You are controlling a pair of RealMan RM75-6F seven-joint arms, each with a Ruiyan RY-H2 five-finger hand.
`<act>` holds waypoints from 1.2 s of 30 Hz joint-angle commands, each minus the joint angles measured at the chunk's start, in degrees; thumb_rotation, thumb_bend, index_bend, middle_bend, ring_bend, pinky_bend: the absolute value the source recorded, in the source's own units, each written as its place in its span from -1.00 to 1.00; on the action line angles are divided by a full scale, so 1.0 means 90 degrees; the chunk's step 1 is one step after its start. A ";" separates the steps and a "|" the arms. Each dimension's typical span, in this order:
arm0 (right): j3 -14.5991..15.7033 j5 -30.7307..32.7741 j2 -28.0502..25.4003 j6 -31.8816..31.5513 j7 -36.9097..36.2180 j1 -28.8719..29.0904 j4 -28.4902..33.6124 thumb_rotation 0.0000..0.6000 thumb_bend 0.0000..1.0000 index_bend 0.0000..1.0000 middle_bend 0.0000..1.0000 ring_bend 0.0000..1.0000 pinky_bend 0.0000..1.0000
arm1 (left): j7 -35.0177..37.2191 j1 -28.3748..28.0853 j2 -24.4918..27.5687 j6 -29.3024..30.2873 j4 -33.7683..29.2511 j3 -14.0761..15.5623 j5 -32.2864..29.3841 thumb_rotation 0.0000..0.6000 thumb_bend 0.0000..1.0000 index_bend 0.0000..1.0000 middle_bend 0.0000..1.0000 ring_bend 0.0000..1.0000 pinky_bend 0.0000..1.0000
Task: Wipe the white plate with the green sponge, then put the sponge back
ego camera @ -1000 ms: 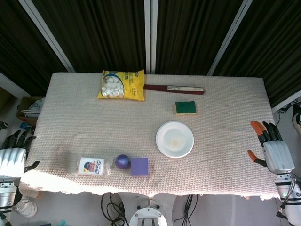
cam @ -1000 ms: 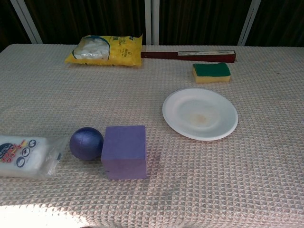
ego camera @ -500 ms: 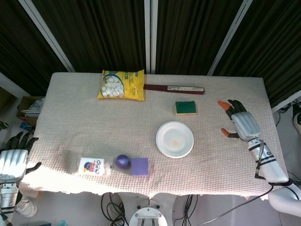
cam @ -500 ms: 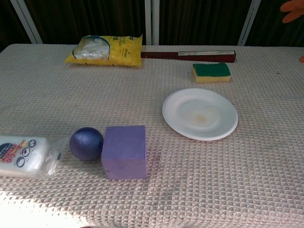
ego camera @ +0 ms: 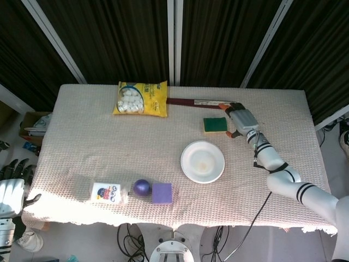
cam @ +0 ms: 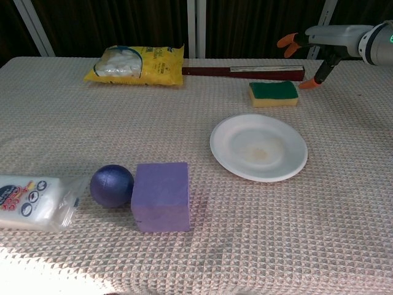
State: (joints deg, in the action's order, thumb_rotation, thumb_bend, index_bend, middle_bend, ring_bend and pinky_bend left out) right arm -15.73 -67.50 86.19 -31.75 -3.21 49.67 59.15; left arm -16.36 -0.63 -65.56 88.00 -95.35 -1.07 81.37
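The green sponge (ego camera: 215,125) (cam: 273,93), yellow underneath, lies flat on the cloth just behind the white plate (ego camera: 202,161) (cam: 258,146). The plate has a faint brownish smear at its middle. My right hand (ego camera: 239,120) (cam: 322,43) hovers just right of and above the sponge, fingers spread, holding nothing, its orange fingertips clear of the sponge. My left hand (ego camera: 12,185) hangs off the table's front left corner, fingers apart and empty.
A dark red stick (ego camera: 200,102) lies behind the sponge, a yellow snack bag (ego camera: 140,98) at back left. A purple cube (ego camera: 162,192), a purple ball (ego camera: 142,187) and a white packet (ego camera: 108,192) sit near the front edge.
My right arm has swung in from the table's right side to the sponge, hand staying spread. The left hand has sunk a little lower at the front left corner.
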 commanded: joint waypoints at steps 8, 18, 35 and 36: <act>0.0110 0.0161 0.0730 0.0392 -0.0280 0.0346 -0.0905 1.00 -0.65 -0.76 -0.73 -1.00 -1.00 | 0.0058 -0.0002 0.0009 -0.0133 0.0009 0.0007 -0.0085 1.00 -0.94 -0.47 -0.75 -0.84 -0.68; 0.0161 0.0024 0.1092 0.0490 -0.0629 0.0472 -0.1527 1.00 -0.61 -0.64 -0.66 -1.00 -1.00 | 0.0106 -0.0039 -0.0042 -0.0243 0.0071 -0.0003 -0.0116 1.00 -0.94 -0.45 -0.75 -0.84 -0.68; 0.0268 -0.0474 0.1583 0.0254 -0.1222 0.0623 -0.2283 1.00 -0.54 -0.43 -0.50 -0.97 -0.94 | 0.0215 0.0047 -0.0040 -0.0170 0.0159 -0.0011 -0.0158 1.00 -0.94 -0.43 -0.75 -0.84 -0.68; 0.0282 -0.0525 0.1585 0.0185 -0.1255 0.0613 -0.2295 1.00 -0.54 -0.40 -0.48 -0.95 -0.92 | 0.0219 0.0049 -0.0037 -0.0166 0.0162 -0.0010 -0.0151 1.00 -0.94 -0.43 -0.75 -0.84 -0.68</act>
State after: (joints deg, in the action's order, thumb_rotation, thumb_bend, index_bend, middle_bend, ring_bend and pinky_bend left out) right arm -13.43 -71.56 100.27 -29.31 -13.97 55.33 38.79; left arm -14.40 -0.19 -65.90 86.50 -93.90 -1.15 80.00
